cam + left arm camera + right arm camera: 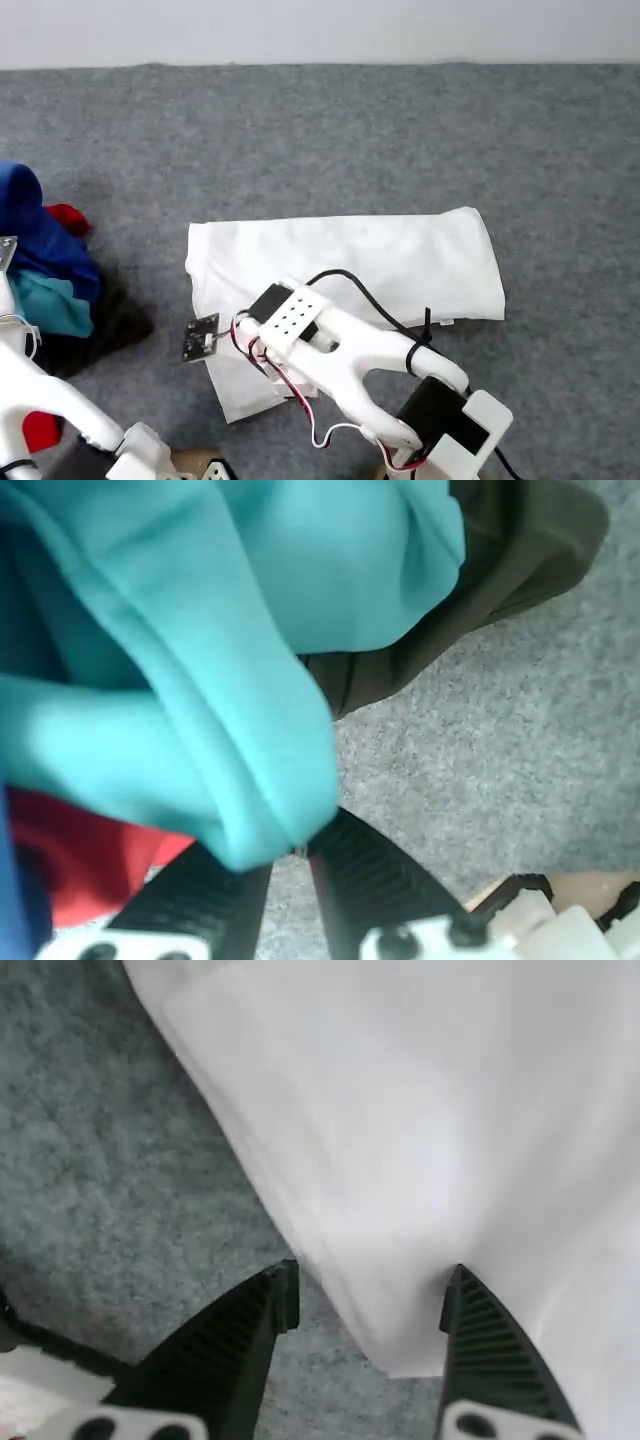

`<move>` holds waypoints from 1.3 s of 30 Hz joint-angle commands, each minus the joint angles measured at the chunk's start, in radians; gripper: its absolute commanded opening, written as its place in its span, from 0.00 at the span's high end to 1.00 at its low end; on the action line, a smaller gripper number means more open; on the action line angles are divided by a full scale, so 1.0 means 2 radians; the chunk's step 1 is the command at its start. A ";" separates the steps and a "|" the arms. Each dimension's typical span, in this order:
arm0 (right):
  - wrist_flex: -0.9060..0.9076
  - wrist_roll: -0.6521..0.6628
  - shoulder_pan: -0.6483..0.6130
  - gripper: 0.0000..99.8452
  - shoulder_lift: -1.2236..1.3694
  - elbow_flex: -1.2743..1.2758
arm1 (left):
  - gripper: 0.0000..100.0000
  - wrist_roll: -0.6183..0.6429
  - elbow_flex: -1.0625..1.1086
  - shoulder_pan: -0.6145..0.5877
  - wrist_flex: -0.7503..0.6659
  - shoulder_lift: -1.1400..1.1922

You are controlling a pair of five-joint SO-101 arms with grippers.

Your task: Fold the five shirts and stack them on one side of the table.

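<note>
White shirt (400,260): lies partly folded, flat in the middle of the grey surface (350,140).
Right claw (370,1300): fingers spread wide, either side of a corner of the white shirt at its near left edge, gripping nothing.
Left claw (290,855): fingers nearly together, pinching a fold of the teal shirt (200,630).
Pile: the blue shirt (25,225), red shirt (68,217), teal shirt and dark shirt (115,320) are heaped together at the surface's left edge.
</note>
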 commanded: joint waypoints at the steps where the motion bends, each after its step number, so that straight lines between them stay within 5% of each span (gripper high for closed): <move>1: 0.016 0.001 0.010 0.76 -0.013 -0.007 | 0.98 -0.005 -0.019 0.002 0.003 -0.001; 27: -0.130 0.000 -0.092 0.76 0.056 -0.007 | 0.98 -0.005 -0.020 -0.001 0.002 -0.001; 39: -0.145 0.001 -0.089 0.99 0.057 -0.008 | 0.98 -0.005 -0.020 0.002 0.002 -0.001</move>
